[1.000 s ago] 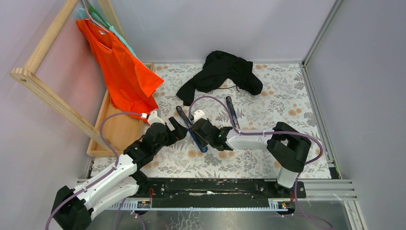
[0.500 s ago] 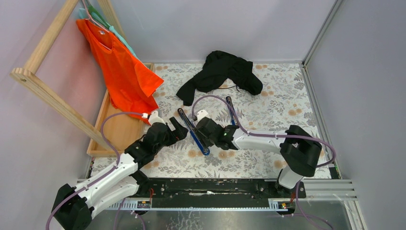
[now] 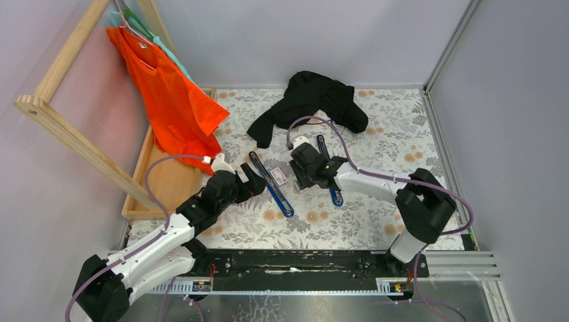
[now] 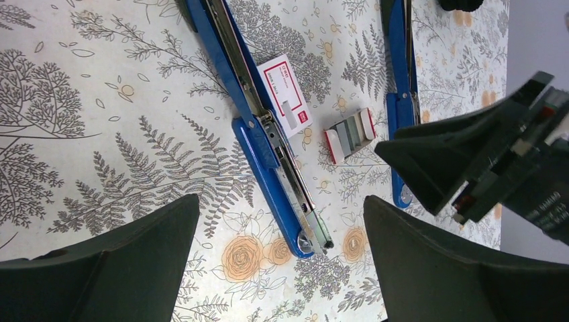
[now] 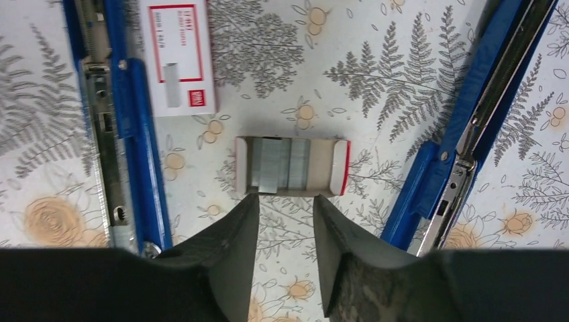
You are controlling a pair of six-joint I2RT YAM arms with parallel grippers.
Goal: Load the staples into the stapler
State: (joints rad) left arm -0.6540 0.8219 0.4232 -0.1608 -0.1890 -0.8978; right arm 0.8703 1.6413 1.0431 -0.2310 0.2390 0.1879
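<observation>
Tray [image 5: 292,166] of staples: flat on desk [image 5: 402,54] near open stapler [image 5: 144,154], strips exposed for picking. Box [image 5: 178,57]: just beside stapler. Right gripper [image 5: 280,201]: jaws slightly apart, poised at tray's edge. Left gripper [image 4: 282,201]: jaws wide above stapler, likely to steady it.

The top camera looks down from high; both wrist cameras, close above, share the staple tray [image 5: 292,165].

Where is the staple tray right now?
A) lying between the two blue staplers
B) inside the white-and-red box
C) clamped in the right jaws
A: the staple tray lies flat between one blue stapler and the other stapler, ahead of the right gripper, whose jaws are open.
</observation>
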